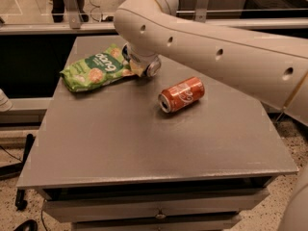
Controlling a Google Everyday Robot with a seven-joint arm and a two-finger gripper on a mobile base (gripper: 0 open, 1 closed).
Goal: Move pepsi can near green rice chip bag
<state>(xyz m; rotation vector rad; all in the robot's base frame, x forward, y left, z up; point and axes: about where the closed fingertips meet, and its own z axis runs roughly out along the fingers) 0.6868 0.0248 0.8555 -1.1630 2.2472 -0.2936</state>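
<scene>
Pincer (140,67) hovering low at the bench's (144,143) far side, tucked under the arm (216,52); its grip I cannot tell. Pepsi can (153,67) showing only a silver end, lying just beside the green rice chip bag (94,71). Orange can (182,94) lying apart.

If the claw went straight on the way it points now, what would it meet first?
Probably the table, right at the right end of the bag: the claw sits low there under the arm, pointing down. Depth is unclear.

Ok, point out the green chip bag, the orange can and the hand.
green chip bag (94,71), camera view, dark label.
orange can (183,94), camera view, side.
hand (143,67), camera view, tip beside the bag's right end.
</scene>
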